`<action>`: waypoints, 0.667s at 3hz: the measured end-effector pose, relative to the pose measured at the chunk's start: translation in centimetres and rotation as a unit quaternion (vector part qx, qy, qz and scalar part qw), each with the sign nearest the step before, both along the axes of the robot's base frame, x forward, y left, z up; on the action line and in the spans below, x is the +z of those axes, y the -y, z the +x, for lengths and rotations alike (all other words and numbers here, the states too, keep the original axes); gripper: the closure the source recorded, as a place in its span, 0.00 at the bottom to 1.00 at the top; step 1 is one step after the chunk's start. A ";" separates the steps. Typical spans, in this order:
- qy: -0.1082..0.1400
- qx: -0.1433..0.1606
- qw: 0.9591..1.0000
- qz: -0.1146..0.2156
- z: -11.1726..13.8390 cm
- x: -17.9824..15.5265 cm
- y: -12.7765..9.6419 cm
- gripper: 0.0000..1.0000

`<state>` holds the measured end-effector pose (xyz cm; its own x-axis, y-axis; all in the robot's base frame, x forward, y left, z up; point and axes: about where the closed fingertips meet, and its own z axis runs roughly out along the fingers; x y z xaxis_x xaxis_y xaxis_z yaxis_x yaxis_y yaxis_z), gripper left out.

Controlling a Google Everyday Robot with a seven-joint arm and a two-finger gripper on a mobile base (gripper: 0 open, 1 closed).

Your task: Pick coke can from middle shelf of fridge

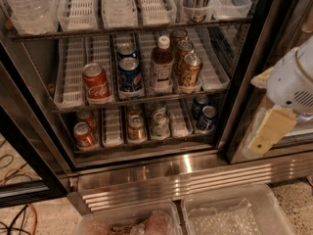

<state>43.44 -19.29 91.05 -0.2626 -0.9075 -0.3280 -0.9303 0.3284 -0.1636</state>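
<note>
Though beside the fridge (161, 173), pincer (270, 124) well right of the coke can (96, 83)

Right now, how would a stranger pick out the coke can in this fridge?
The hand hangs outside the fridge, far right. Inside, look at the middle shelf, front left. The coke can is the only red one there, beside a blue Pepsi can.

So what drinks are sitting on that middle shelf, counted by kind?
On the middle shelf:
Red coke can: 1
Blue cans: 2
Gold-brown cans: 3
Bottle: 1
Total: 7
The gripper hangs at the right, outside the fridge.
</note>
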 end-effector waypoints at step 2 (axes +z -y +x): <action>-0.024 0.015 0.993 0.119 -1.9 -6.4 -9.7 0.00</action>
